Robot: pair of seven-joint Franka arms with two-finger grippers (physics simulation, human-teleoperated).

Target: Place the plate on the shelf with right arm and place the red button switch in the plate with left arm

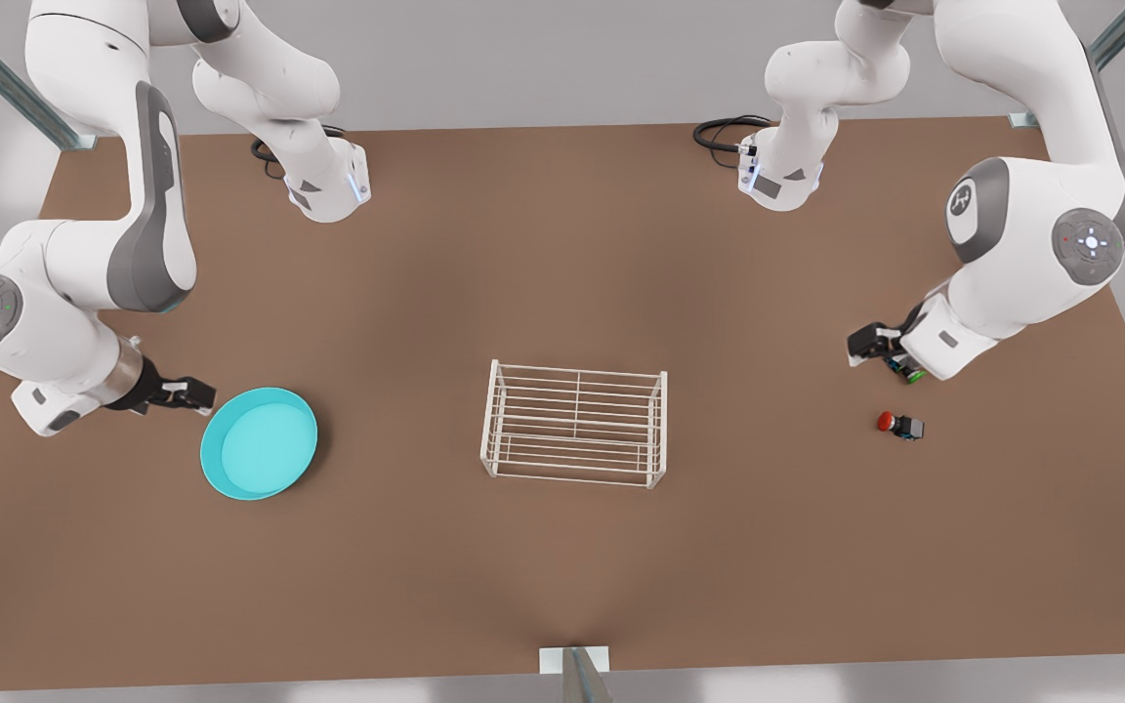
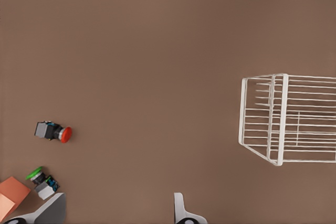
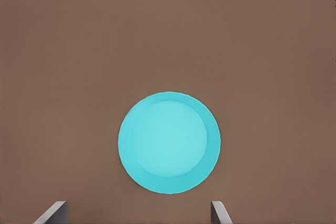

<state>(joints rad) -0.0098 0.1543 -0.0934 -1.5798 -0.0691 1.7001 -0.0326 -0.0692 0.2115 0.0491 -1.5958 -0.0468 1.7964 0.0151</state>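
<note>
turquoise plate (image 1: 259, 442): flat on the brown table (image 1: 562, 586), well apart from the shelf (image 1: 574, 423).
my right gripper (image 1: 193, 393): well above the table, near the plate's rim, fingers spread, nothing held.
my left gripper (image 1: 870, 343): well above the table, fingers apart, empty, near the green switch (image 2: 42, 179).
red button switch (image 1: 899, 425): on the table, just beyond it.

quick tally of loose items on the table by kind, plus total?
Plate: 1
Wire shelf: 1
Button switches: 2, red and green
Orange cube: 1
Total: 5
</note>
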